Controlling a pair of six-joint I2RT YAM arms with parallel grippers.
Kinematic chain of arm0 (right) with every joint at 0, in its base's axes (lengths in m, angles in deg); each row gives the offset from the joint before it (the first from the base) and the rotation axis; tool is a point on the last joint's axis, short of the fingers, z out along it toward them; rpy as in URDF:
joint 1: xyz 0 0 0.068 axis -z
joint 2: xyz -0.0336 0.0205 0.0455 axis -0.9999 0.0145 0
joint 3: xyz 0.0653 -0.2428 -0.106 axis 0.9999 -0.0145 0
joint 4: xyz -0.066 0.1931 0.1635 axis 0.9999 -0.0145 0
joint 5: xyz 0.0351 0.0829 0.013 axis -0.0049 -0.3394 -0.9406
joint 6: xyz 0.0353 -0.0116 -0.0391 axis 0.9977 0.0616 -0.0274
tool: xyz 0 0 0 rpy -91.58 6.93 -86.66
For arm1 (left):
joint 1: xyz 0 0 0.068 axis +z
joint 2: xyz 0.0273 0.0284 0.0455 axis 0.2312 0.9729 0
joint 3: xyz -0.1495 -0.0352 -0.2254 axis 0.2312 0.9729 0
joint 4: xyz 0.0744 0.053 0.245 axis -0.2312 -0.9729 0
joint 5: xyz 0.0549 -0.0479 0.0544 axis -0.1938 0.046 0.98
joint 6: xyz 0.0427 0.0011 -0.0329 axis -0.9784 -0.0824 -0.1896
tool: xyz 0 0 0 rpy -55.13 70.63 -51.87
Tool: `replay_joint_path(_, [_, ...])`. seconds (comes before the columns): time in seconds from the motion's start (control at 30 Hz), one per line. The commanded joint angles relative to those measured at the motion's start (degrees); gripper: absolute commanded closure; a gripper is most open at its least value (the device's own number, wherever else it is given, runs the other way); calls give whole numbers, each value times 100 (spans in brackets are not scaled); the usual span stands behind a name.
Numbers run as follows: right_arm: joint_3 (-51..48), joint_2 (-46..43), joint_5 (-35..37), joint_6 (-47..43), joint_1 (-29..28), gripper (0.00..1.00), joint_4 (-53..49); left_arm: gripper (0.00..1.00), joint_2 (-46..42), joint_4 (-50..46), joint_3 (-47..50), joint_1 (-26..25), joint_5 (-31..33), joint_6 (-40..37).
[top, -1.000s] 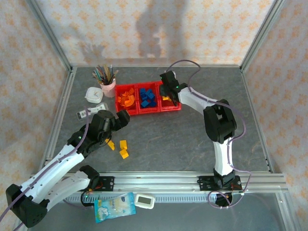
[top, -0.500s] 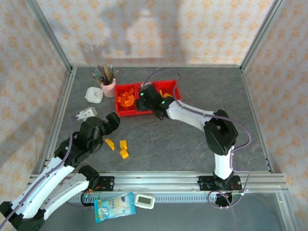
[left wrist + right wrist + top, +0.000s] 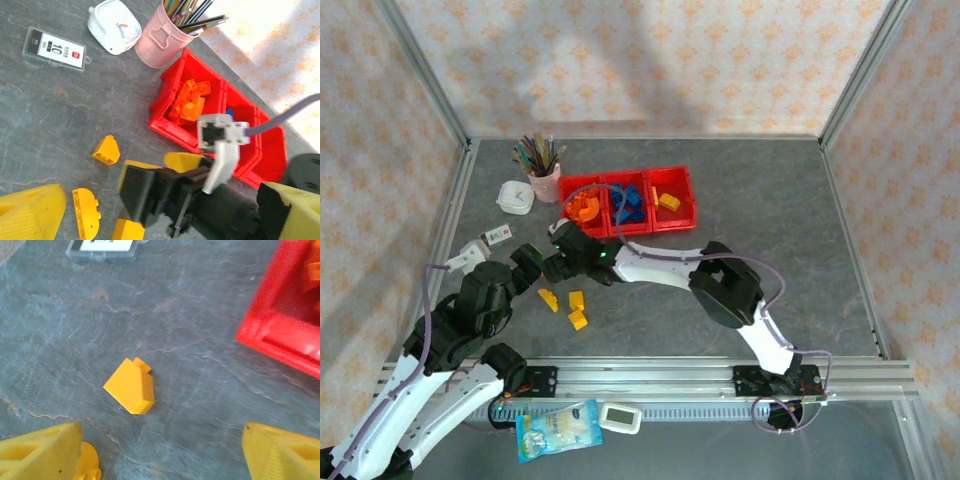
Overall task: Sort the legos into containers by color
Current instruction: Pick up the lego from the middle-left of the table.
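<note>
So the right gripper (image 3: 160,452) just whipped over from the farthest bin to the loose yellows on the table. Its jaws stand well apart now with nothing in them. Reads to me like one drop-off is done and the next pick is lining up. Just ahead of its fingertips (image 3: 45,447), lying on the table and not touched, is a yellow slope brick (image 3: 131,392). A second yellow (image 3: 89,467) pokes out right beside one fingertip. The left gripper (image 3: 527,264) has backed off a bit as the right one came in, but it's still close alongside, jaws wide apart and empty. The two are kinda crowding the same patch, so I'd watch for a bump. Past the slope brick, further out from the gripper, are the bins (image 3: 280,332). There are oranges (image 3: 582,206) in the nearest one, blues (image 3: 628,203) in the middle and a yellow (image 3: 668,201) in the farthest. Looks like four yellows left on the table, so it's nearly done I'd say.
</note>
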Motion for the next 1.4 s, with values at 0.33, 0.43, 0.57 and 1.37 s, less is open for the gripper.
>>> replay_joint_path(0.33, [1632, 1337, 88, -514, -151, 23, -485, 1, -92, -240, -46, 37, 278, 116])
replay_joint_path(0.43, [1827, 1523, 160, -577, -155, 27, -587, 1, -77, -209, -14, 36, 253, 95])
replay_joint_path(0.57, [1909, 1640, 159, -670, -151, 36, -657, 1, -73, -182, -12, 31, 262, 82])
replay_joint_path(1.37, [-696, -1197, -236, 125, 560, 69, -25, 1, 442, 765, -73, 37, -425, -459])
